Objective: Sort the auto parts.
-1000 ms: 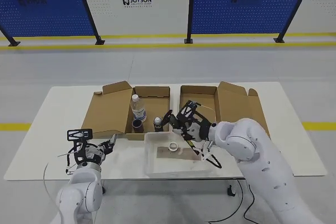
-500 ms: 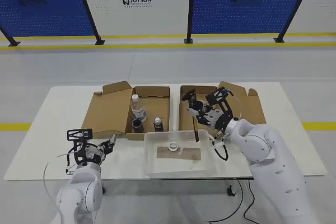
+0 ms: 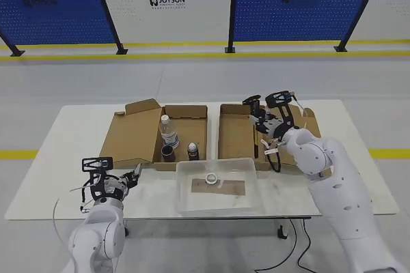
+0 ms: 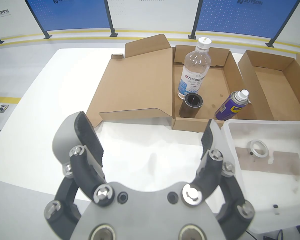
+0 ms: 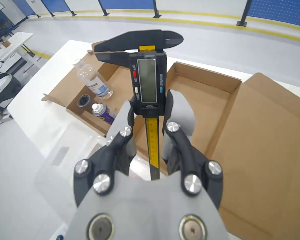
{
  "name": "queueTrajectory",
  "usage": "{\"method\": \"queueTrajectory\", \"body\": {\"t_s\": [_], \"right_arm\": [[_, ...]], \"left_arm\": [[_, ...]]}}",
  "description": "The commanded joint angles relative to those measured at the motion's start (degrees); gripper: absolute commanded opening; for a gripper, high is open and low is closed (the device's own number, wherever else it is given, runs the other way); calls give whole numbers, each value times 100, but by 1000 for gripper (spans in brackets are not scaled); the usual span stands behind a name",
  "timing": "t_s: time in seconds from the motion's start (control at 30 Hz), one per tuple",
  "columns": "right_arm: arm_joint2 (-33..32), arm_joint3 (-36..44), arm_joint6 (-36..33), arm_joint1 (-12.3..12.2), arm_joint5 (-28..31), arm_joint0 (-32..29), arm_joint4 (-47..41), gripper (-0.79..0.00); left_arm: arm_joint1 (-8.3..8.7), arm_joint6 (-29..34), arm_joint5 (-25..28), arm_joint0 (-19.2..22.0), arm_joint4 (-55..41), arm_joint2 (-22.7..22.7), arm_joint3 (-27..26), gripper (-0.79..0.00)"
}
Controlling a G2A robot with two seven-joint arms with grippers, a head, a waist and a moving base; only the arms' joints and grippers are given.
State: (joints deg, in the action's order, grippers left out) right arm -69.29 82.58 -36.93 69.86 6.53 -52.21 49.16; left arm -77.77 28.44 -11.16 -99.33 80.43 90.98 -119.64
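The right gripper (image 5: 148, 106) pinched the digital caliper (image 5: 146, 83) over the right cardboard box (image 5: 205, 93), one o'clock from the clear bin (image 3: 217, 162). Lowering it close to the box floor before release seemed wise. The left gripper (image 4: 145, 123) fingers stood spread.

Your caliper (image 5: 147, 86) was black, with a yellow scale, a grey display and a red button. You had a purple-blue spray can (image 4: 230, 106) capped white, a clear bottle (image 4: 194, 68) labelled blue and white, a brown cardboard box (image 4: 137, 81), and a silver ring (image 4: 259, 148).
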Motion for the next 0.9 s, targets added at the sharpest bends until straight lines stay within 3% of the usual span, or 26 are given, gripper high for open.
{"method": "queueTrajectory", "body": {"t_s": [0.0,0.53,0.83,0.87], "right_arm": [[0,-196,-9,11,-130,116,39,-785],[142,-1468,481,138,-646,556,-127,-785],[413,-2241,557,264,-527,869,-359,-785],[441,-2311,571,279,-512,905,-378,-739]], "left_arm": [[0,0,0,0,0,0,0,0],[0,0,0,0,0,0,0,0],[0,0,0,0,0,0,0,0],[0,0,0,0,0,0,0,0]]}}
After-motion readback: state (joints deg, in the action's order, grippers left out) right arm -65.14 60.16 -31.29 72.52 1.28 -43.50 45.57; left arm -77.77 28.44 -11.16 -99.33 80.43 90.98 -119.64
